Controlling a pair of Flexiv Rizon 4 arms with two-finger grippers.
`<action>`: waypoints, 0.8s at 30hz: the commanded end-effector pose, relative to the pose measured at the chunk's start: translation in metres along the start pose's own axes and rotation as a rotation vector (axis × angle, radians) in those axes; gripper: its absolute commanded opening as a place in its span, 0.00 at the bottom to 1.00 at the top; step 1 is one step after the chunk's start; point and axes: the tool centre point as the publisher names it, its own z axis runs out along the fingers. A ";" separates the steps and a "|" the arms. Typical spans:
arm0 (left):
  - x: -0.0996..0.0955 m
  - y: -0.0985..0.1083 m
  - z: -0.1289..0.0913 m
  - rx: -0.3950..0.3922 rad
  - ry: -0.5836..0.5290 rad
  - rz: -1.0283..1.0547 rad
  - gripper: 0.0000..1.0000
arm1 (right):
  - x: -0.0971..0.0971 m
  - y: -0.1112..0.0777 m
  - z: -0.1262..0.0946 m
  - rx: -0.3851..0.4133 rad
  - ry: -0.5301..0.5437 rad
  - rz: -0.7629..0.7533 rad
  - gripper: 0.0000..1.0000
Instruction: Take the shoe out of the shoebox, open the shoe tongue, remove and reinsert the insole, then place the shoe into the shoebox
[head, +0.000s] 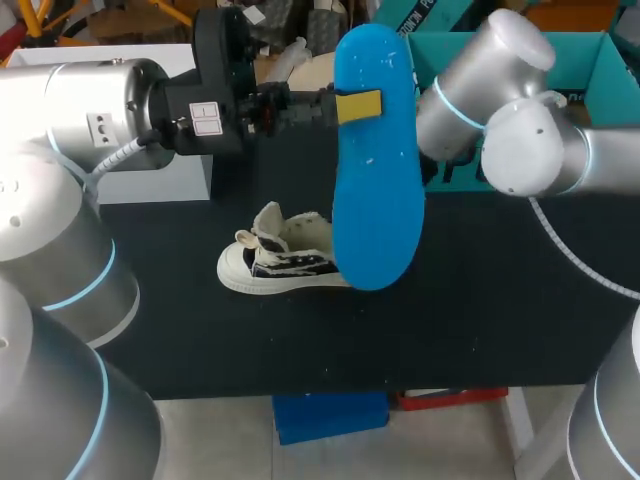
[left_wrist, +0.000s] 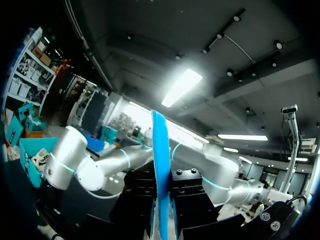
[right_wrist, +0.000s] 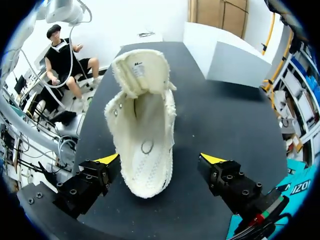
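Insole (head: 378, 170): upright, clamped in left gripper (left_wrist: 161, 212), hiding shoe's heel.
Shoe (head: 285, 262): tongue open.
Right gripper (right_wrist: 160, 160): fingers apart, above shoe.
Shoebox (head: 590, 60): two o'clock of shoe.

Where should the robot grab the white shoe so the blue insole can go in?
At the heel end, across its two sides, coming down from above. The shoe stands on its sole, opening up, and the right gripper hangs open with a finger on either side there.
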 end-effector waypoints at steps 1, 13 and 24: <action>0.001 0.001 0.000 -0.003 -0.003 -0.002 0.00 | -0.011 0.023 0.007 0.621 0.041 -0.039 1.00; 0.001 0.001 0.000 -0.003 -0.003 -0.002 0.00 | -0.022 0.036 0.029 0.770 0.038 -0.070 0.95; 0.001 0.001 0.000 -0.003 -0.003 -0.002 0.00 | -0.013 0.019 0.049 0.722 0.010 -0.027 0.86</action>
